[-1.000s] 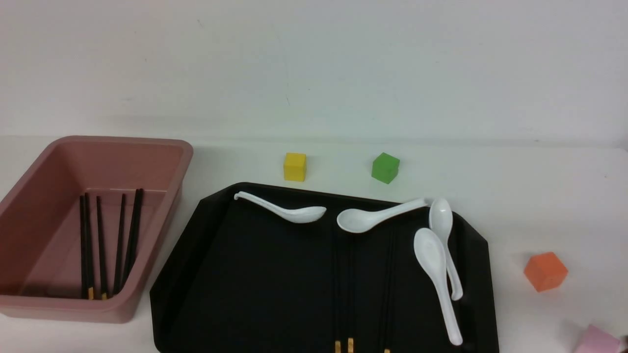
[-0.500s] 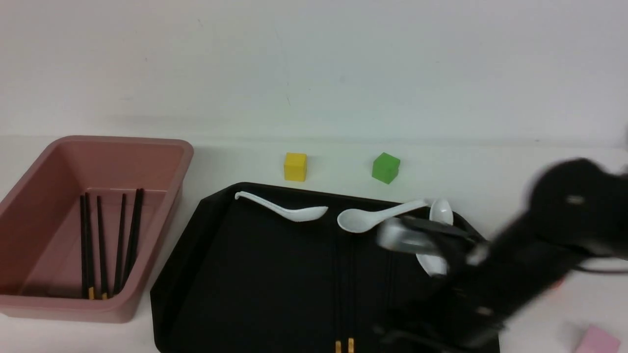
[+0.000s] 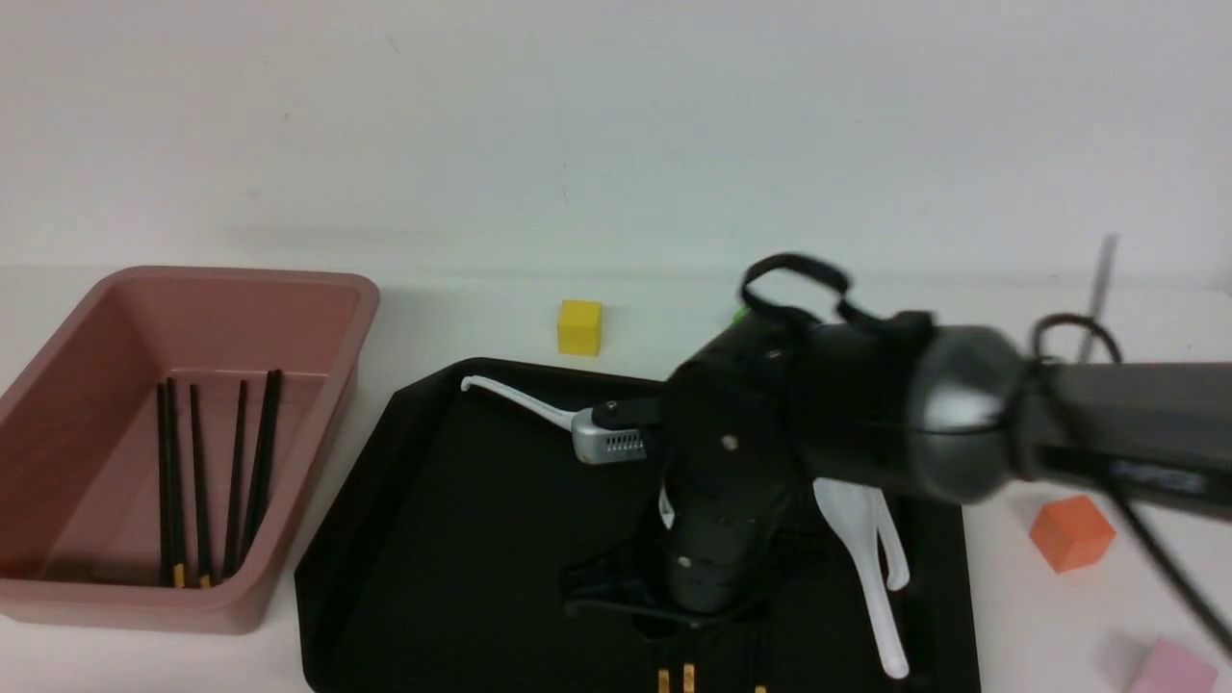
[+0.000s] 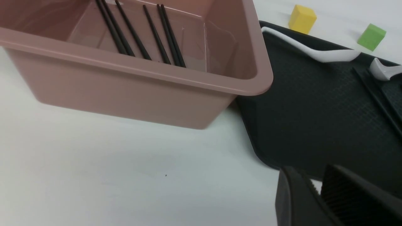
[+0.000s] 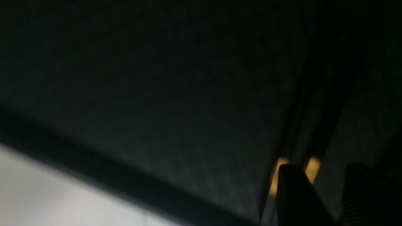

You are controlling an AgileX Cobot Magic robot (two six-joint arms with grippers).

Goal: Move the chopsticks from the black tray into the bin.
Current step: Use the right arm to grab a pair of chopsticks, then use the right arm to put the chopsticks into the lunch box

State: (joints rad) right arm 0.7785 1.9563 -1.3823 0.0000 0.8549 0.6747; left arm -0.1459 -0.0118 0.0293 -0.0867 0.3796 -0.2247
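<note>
With its fingers parted, the right gripper (image 5: 326, 169) is hovering low over chopsticks (image 3: 689, 678) lying in the black tray (image 3: 462, 587), needing a level, square straddle before closing, while the open left gripper (image 4: 311, 175) is waiting beside the bin (image 3: 241, 602).

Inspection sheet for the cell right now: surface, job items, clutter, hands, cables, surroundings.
Surface: white, one tiny dark speck in the left wrist view
Bin: several chopsticks inside
Black tray: more chopsticks, gold ends showing; partly hidden by right arm
Clutter: white spoons in tray; yellow block and partly hidden green block behind it; orange block and pink block to its right
Right hand: open, over tray, holding nothing visible
Left hand: fingers in view, nothing seen held
Cables: dark cable hanging from right arm
Surroundings: plain pale wall, faint marks
</note>
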